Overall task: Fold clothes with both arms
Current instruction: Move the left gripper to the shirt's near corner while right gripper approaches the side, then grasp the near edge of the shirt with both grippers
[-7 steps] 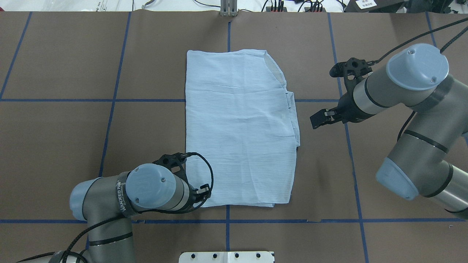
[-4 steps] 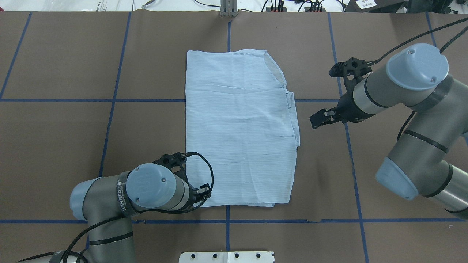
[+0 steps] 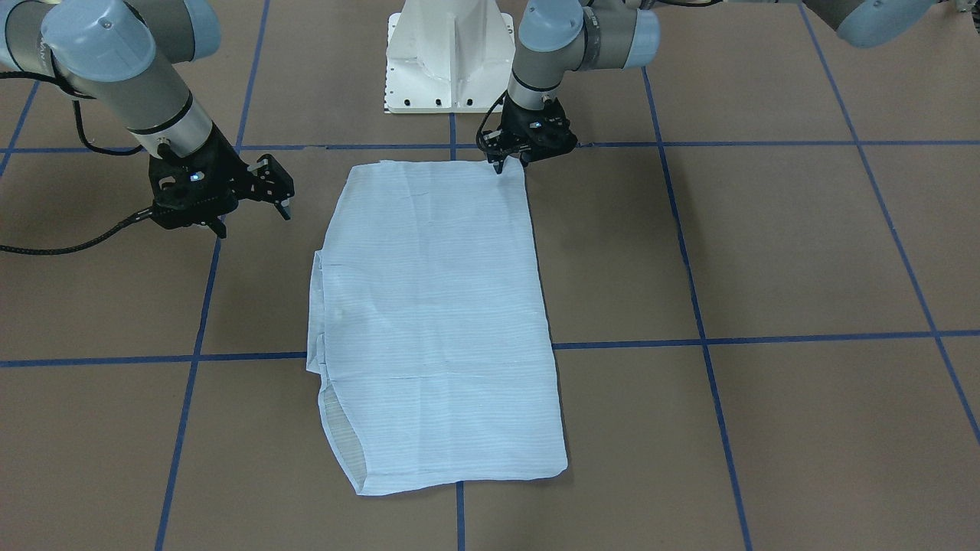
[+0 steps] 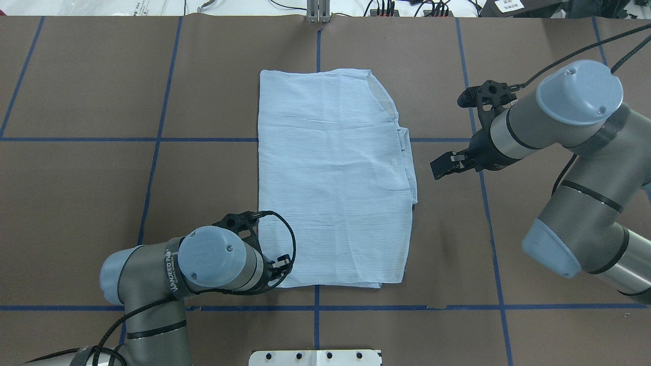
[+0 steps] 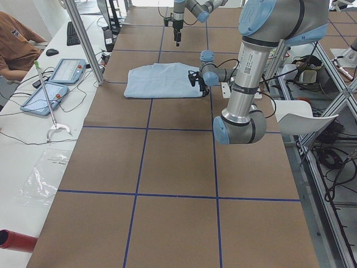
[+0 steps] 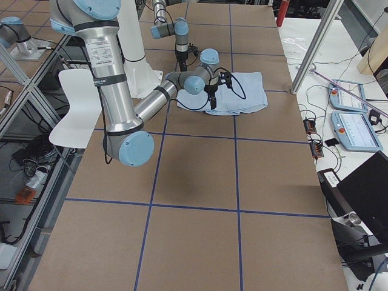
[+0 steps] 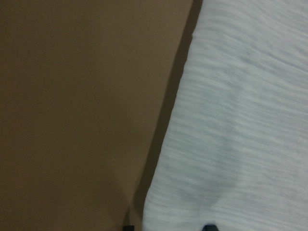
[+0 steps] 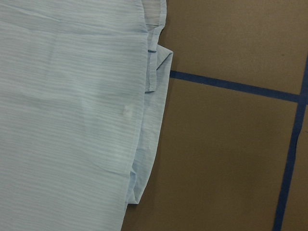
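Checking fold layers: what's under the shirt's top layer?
The shirt shows lower folded layers peeking out along the edge facing the right hand; brown table cover lies below. The layer count, buttons and collar are covered.

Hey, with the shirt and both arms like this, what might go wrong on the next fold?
1. The left gripper is at a near corner of the shirt, while the right gripper hangs open, off the cloth; a one-sided lift would likely skew the fold.
2. Layers poke out unevenly along the shirt's edge facing the right gripper, so its fingers may catch only some.
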Tool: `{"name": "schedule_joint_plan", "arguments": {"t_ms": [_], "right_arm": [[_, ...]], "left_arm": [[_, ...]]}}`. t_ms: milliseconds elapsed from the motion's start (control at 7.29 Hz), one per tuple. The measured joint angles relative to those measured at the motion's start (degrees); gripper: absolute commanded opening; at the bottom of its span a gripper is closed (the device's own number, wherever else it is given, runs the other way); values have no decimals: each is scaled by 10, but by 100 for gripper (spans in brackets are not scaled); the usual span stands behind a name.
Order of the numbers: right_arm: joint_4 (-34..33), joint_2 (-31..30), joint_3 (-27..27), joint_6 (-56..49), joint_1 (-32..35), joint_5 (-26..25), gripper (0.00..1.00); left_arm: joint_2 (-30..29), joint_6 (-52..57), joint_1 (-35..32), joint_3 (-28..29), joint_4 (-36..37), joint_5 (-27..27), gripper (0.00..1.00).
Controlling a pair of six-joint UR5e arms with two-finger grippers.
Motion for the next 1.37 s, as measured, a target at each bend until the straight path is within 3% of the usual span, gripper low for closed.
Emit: {"name": "schedule_joint_plan", "arguments": {"t_ms": [137,274,960,1372], "right_arm": [[0,0,0,-1,0,0,100],[0,0,-1,-1,0,0,100],[0,-1,1,6,0,-1,100],[0,19,16,169,-53,-15,100]], "left_arm": [[-1,0,0,0,0,0,28],[-2,-1,0,0,0,0,0],[-4,-4,-16,-16,0,-2,0],[-4,-2,-27,-37,2,-5,0]]}}
